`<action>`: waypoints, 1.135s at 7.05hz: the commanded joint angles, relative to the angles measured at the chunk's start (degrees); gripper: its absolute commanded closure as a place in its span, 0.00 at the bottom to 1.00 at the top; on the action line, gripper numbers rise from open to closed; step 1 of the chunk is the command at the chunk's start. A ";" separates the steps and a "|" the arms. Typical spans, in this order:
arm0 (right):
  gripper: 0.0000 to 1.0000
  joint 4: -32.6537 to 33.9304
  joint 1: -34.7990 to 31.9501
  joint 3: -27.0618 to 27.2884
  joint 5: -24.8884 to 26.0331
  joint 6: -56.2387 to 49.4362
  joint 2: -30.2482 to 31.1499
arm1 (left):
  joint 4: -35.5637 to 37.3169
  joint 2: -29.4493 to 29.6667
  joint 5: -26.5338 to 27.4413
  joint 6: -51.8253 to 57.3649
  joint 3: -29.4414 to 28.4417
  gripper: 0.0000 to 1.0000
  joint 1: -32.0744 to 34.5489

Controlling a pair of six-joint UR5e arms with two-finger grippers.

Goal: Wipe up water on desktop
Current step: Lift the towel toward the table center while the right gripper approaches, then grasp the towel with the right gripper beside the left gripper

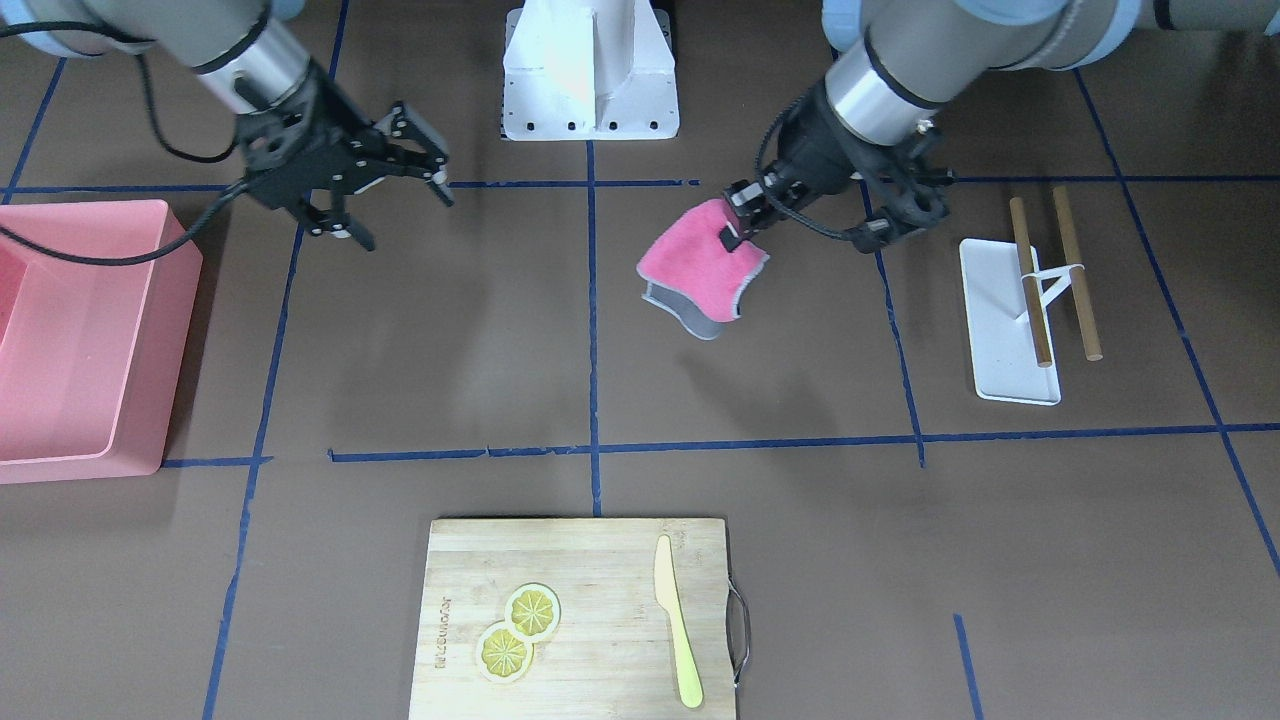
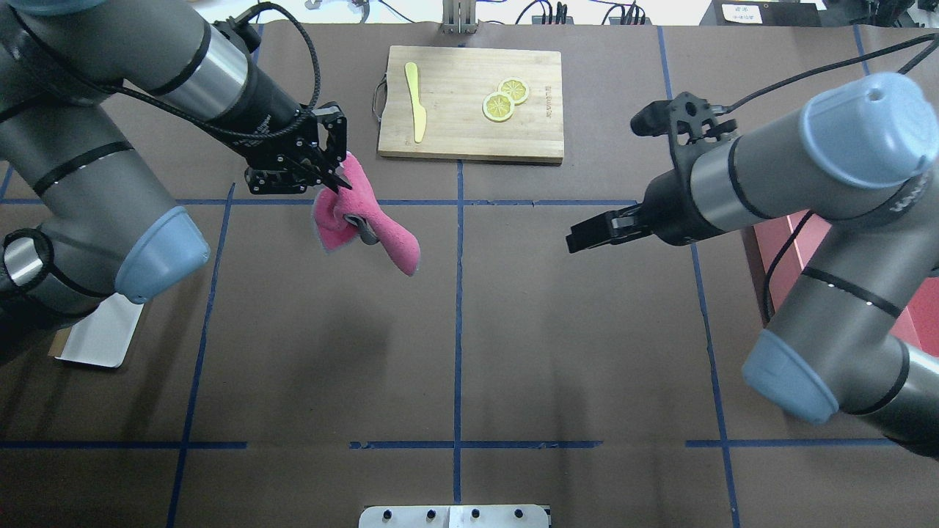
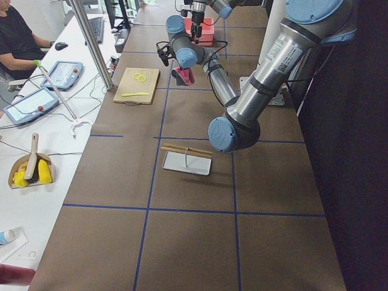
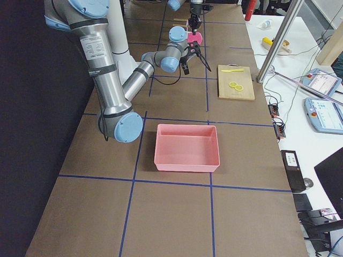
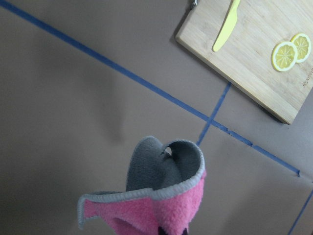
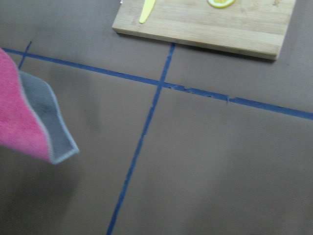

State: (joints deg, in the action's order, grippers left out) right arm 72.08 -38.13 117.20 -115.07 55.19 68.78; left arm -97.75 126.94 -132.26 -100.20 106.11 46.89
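Observation:
My left gripper [image 1: 741, 224] is shut on a pink cloth [image 1: 700, 263] with a grey underside. The cloth hangs folded above the brown desktop [image 1: 760, 500], near the blue tape line left of centre in the overhead view [image 2: 381, 238]. It also shows in the left wrist view [image 5: 156, 208] and at the left edge of the right wrist view [image 6: 24, 122]. My right gripper [image 1: 400, 212] is open and empty, held above the desktop well apart from the cloth. No water shows on the desktop.
A bamboo cutting board [image 1: 600, 560] with two lemon slices [image 1: 518, 630] and a yellow knife [image 1: 677, 635] lies at the far edge. A pink bin [image 1: 130, 400] stands on my right side. A white rack with wooden rods [image 1: 995, 320] stands on my left.

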 commanded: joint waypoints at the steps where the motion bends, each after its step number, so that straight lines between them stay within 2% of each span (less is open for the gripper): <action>1: 0.01 -0.01 6.21 -0.04 11.56 0.35 -4.17 | -0.16 4.62 4.36 -5.08 -2.21 1.00 -4.25; 2: 0.02 -0.27 8.06 -0.04 15.45 -1.21 -6.01 | -0.16 5.42 4.29 -5.88 -2.39 1.00 -4.52; 3: 0.02 -0.28 8.68 -0.30 16.62 -4.19 -7.51 | -0.25 5.78 4.37 -6.67 -2.40 1.00 -5.13; 5: 0.02 -0.36 11.74 -0.21 22.66 -7.73 -7.70 | -0.34 6.74 4.37 -7.64 -2.57 1.00 -5.75; 8: 0.07 -0.36 13.70 -0.21 24.36 -9.05 -7.96 | -1.21 8.06 4.37 -9.31 -3.36 1.00 -6.02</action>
State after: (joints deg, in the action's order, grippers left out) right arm 71.72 -24.95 116.95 -91.11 46.40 60.92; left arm -98.30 134.50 -127.88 -108.67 103.24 41.05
